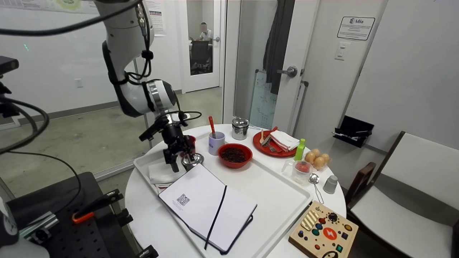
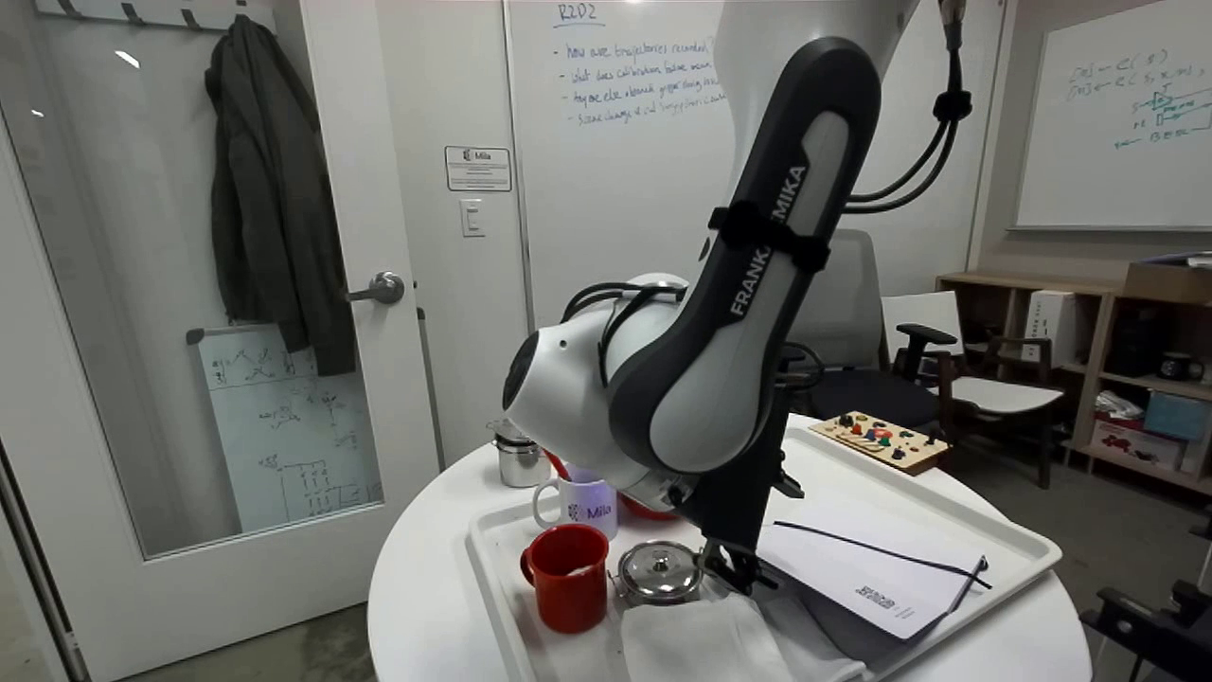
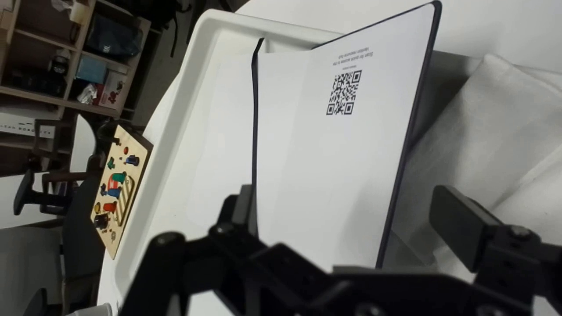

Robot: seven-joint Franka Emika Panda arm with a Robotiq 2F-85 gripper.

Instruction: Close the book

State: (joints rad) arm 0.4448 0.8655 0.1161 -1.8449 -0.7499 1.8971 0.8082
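The book (image 1: 195, 195) lies open on the white tray, with white pages and a thin dark strap across it. It also shows in an exterior view (image 2: 852, 559) and in the wrist view (image 3: 307, 149). Its side with the QR code is tilted, with its outer edge raised off the tray; the shaded underside shows. My gripper (image 1: 183, 162) is open and empty, low by that raised edge; it also shows in an exterior view (image 2: 740, 573). In the wrist view the cover's dark edge runs between the wide-apart fingers (image 3: 349, 204). I cannot tell whether a finger touches it.
The tray (image 1: 272, 200) also holds a white cloth (image 2: 696, 644), a lidded metal pot (image 2: 660, 571) and a red mug (image 2: 571, 587) close to the gripper. A white mug (image 1: 216, 145) and red bowl (image 1: 235, 165) stand behind. A wooden board (image 1: 322, 229) lies beside the tray.
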